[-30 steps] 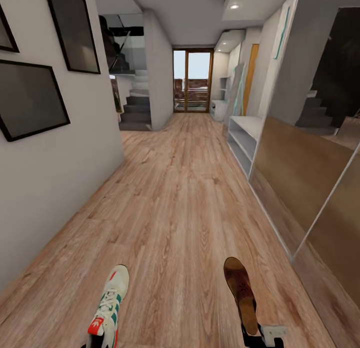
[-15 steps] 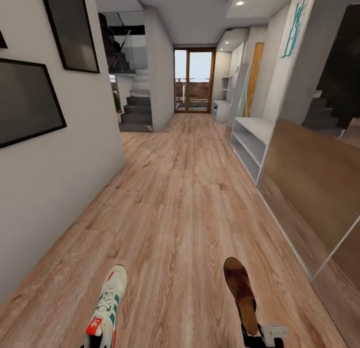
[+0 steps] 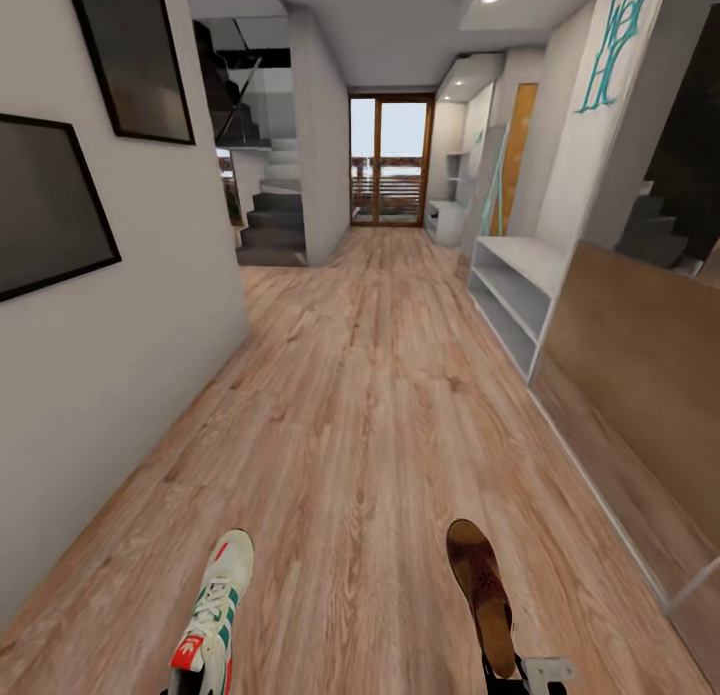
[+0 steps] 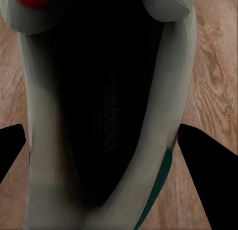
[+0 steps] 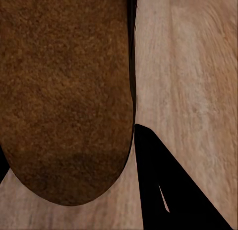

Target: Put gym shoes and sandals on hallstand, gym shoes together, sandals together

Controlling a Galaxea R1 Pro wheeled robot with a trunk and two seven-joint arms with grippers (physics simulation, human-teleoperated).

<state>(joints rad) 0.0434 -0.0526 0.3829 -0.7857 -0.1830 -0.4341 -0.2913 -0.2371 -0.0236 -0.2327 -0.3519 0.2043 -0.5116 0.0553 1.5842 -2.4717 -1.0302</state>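
Corridor floor (image 3: 370, 395): left pincer (image 4: 106, 190) apparently clamped on gym shoe (image 3: 215, 610); right pincer (image 5: 74, 190) clamped on sandal (image 3: 482, 585). Hallstand (image 3: 515, 290) stands ahead, right.

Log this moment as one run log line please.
phase: transit along corridor | left end effector: gym shoe | right end effector: sandal

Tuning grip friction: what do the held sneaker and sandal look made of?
Gym shoe: smooth cream upper, likely leather or synthetic; matte dark insole.
Sandal: brown, grainy, suede-like surface.
Both are renders, so the texture is only a hint.
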